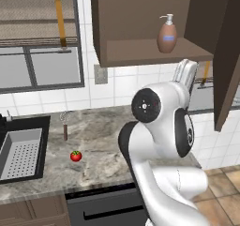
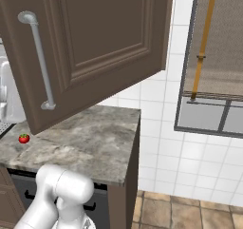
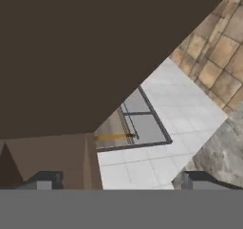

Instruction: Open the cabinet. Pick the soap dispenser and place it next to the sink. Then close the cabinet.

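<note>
I am in a kitchen with white wall tiles, a grey stone counter and a tan tiled floor. Up on the wall hangs the brown cabinet, and its door is swung wide open, with the long silver handle showing on the side view. So I think the first job, opening the cabinet, is done. The soap bottle stands upright on the cabinet shelf, near the right side, and nothing is touching it. That means picking it up is not done yet. The sink is far off to the left, set into the counter, well apart from the bottle. A small red tomato lies on the counter between the sink and my arm, and a thin brown-handled tool stands a bit behind it. My gripper is up close under the brown wood, and its two dark tips are spread far apart with nothing between them. What is left for me, I think: reach up to the bottle, grab it, carry it left and set it down beside the sink, then push the door shut.
</note>
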Motion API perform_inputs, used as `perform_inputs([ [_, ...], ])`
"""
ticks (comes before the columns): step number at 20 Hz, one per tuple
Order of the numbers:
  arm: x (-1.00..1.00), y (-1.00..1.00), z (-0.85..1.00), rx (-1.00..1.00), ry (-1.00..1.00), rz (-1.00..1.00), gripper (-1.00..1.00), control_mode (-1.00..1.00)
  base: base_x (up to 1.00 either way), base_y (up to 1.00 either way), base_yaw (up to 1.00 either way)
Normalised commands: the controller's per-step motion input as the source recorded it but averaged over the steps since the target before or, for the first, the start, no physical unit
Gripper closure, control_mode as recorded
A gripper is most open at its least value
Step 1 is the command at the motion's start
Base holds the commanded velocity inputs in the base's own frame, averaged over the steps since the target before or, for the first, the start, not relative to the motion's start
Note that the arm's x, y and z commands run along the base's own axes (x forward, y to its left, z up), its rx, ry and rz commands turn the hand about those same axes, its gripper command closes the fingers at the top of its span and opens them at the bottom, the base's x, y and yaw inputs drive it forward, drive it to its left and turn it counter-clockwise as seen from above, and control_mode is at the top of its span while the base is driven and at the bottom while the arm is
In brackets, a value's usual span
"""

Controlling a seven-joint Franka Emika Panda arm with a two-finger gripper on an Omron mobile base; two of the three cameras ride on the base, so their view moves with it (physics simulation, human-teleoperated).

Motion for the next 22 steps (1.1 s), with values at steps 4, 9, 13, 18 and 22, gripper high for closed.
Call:
perform_inputs([
  [4,-0.01,-0.28,0.00,0.05,0.03,-0.38,-1.00,-1.00,0.00,0.00,0.00],
  [9,-0.08,-0.42,0.00,0.10,0.02,-0.31,-1.00,-1.00,0.00,0.00,0.00],
  [13,-0.35,-0.51,0.00,0.13,-0.01,-0.19,-1.00,-1.00,0.00,0.00,0.00],
  [18,-0.43,-0.62,0.00,0.14,-0.05,-0.10,-1.00,-1.00,0.00,0.00,0.00],
  [22,-0.36,-0.73,0.00,0.15,-0.04,-0.06,-1.00,-1.00,0.00,0.00,0.00],
])
